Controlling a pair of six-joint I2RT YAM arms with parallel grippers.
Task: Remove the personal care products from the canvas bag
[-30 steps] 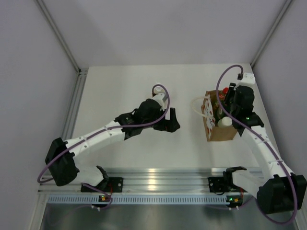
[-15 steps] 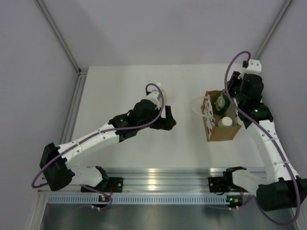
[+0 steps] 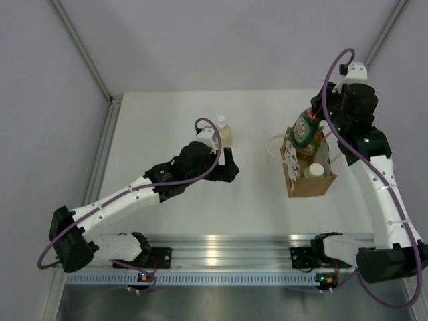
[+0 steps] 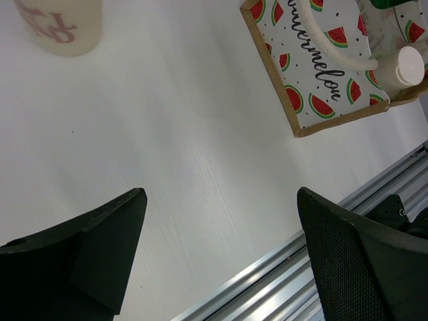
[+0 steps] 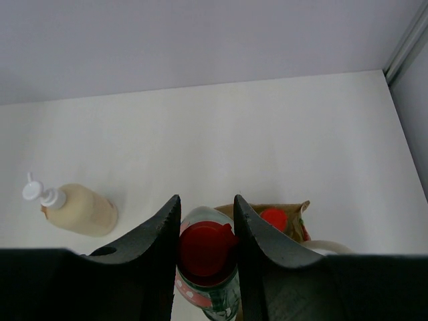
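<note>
Raised over canvas bag (image 3: pixel 311 184), dark green bottle (image 3: pixel 306 130) is clamped in right claw (image 5: pixel 206 212); left claw (image 4: pixel 221 200) gapes.

The canvas bag (image 3: pixel 311 185) was plain brown, but its side panel (image 4: pixel 314 73) was white with red-and-green watermelon slices, little black seeds and black script lettering, plus a white handle (image 4: pixel 338 53). The dark green bottle (image 3: pixel 306 129) had a red cap (image 5: pixel 204 249). The cream bottle (image 5: pixel 79 208) had a white top and pinkish-red print. The table (image 3: pixel 167 114) was off-white.
</note>
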